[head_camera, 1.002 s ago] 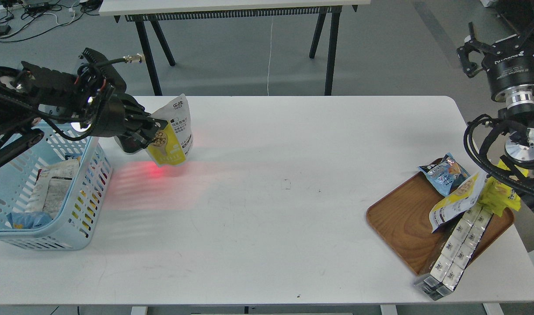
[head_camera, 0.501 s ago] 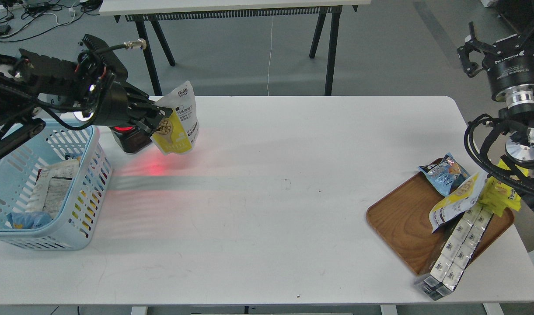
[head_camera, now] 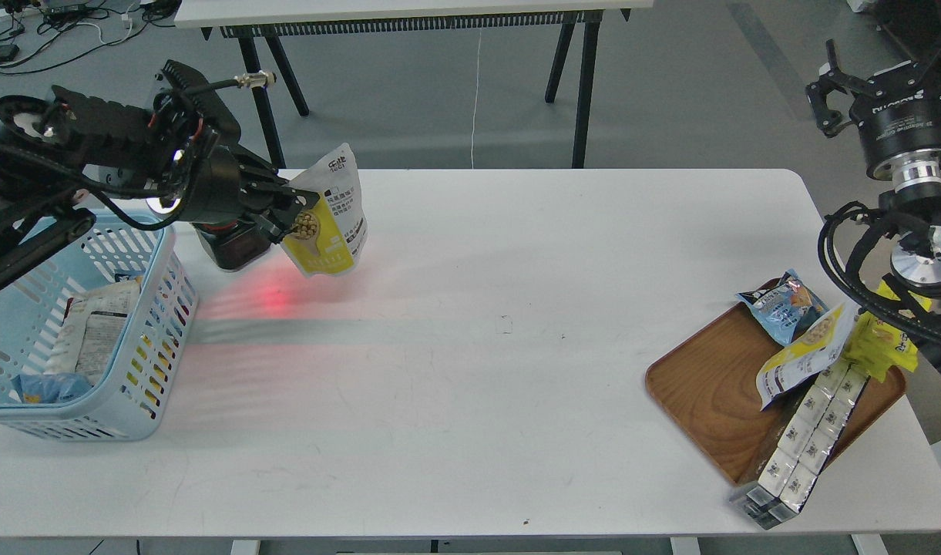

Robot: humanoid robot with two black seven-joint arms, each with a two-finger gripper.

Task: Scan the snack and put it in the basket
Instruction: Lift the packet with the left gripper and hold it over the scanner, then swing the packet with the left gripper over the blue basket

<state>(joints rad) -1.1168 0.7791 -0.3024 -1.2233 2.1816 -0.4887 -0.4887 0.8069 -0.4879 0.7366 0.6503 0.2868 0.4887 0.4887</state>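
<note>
My left gripper point(head_camera: 297, 216) is shut on the snack point(head_camera: 331, 216), a yellow and pale pouch with a round picture of beige balls. It holds the pouch upright above the table's far left, just right of a small black scanner point(head_camera: 231, 245) that casts red light on the table. The light blue basket point(head_camera: 154, 324) stands at the left edge with several packets inside. My right gripper point(head_camera: 840, 92) is raised off the table's far right, empty, its fingers spread.
A brown wooden tray point(head_camera: 709, 393) at the right holds a small blue snack bag point(head_camera: 782, 304), another yellow-white pouch point(head_camera: 805, 354), yellow packets point(head_camera: 886, 343) and long white boxes point(head_camera: 805, 435). A second table point(head_camera: 408, 15) stands behind.
My left gripper has lifted the pouch and carried it a little to the right, uncovering the scanner. The right arm has not moved.
</note>
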